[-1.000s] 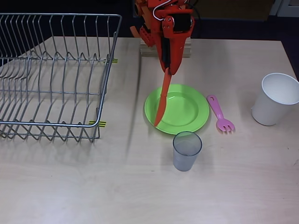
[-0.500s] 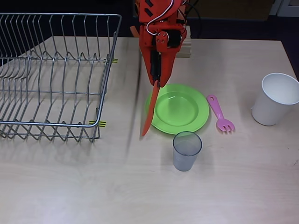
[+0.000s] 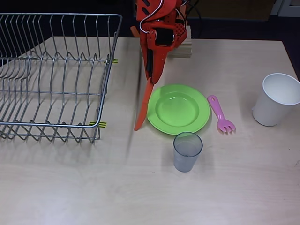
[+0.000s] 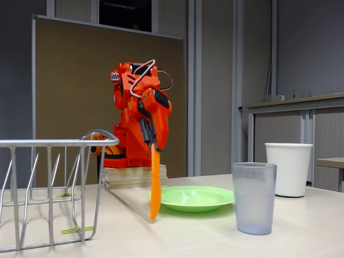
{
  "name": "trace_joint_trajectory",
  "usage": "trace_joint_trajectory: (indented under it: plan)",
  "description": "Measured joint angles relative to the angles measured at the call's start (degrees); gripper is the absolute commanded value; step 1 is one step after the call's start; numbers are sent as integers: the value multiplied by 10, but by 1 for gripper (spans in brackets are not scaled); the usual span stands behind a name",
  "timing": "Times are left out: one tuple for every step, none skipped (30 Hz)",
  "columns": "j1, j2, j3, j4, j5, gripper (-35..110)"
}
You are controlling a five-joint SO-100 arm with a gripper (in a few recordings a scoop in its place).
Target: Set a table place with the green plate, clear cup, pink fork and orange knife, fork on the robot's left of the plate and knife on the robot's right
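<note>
Jaws closed on the upper end of the flat orange plastic knife (image 3: pixel 142 107); the pointed orange-red gripper (image 3: pixel 151 80) holds it hanging blade-down, near vertical per the fixed view.

Ref. landmark: round lime-green plastic plate (image 3: pixel 178 108).
- Knife: just off the plate's left rim in the overhead view, tip toward the camera. Fixed view shows the tip (image 4: pixel 154 215) low over the pale tabletop (image 3: pixel 211 187); contact w/ the table cannot be told.
- Small translucent grey plastic tumbler (image 3: pixel 187 151): upright, just in front of the plate.
- Small pink plastic fork (image 3: pixel 221 115): flat on the table, just right of the plate, tines toward the camera.
- Opaque white cup (image 3: pixel 276 99): well right of the plate, past the fork.
- Wire dish rack (image 3: pixel 51 75): left of the plate, beyond the knife.

Step in hand, judged: lay the knife beside the plate. Procedure:
1. Lower until the tip bears on the table, clear of the plate rim.
2. Tilt the handle down so the knife lies flat, approx. parallel to the fork.
3. Open the jaws only once the knife is supported; a release from height risks a bounce onto the plate or toward the rack.
4. Retract upward, avoiding the tumbler.

Change vs. earlier frames: knife has moved from over the plate's left part to outside its rim. Plate, tumbler, fork, white cup unmoved.
</note>
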Motion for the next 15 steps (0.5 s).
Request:
trace_joint_trajectory:
  plan:
    - [5,-3,0,-2,10,0]
    - [9,-9,0,-2,18,0]
    - [11,-16,0,-2,24,0]
    - [16,-20,0,-2,31,0]
    - [22,-26,0,-5,36,0]
    - [25,-31,0,-8,42,0]
    - [27,-37,0,-13,47,0]
    - [27,-40,0,-21,53,0]
    - [28,-44,5,-25,57,0]
    - [30,-51,9,-31,58,0]
    - [36,-51,9,-33,60,1]
    - [41,-46,9,-36,62,3]
    - [43,-56,10,-37,62,5]
    - [43,-57,11,-38,62,6]
    - [42,-55,17,-39,62,7]
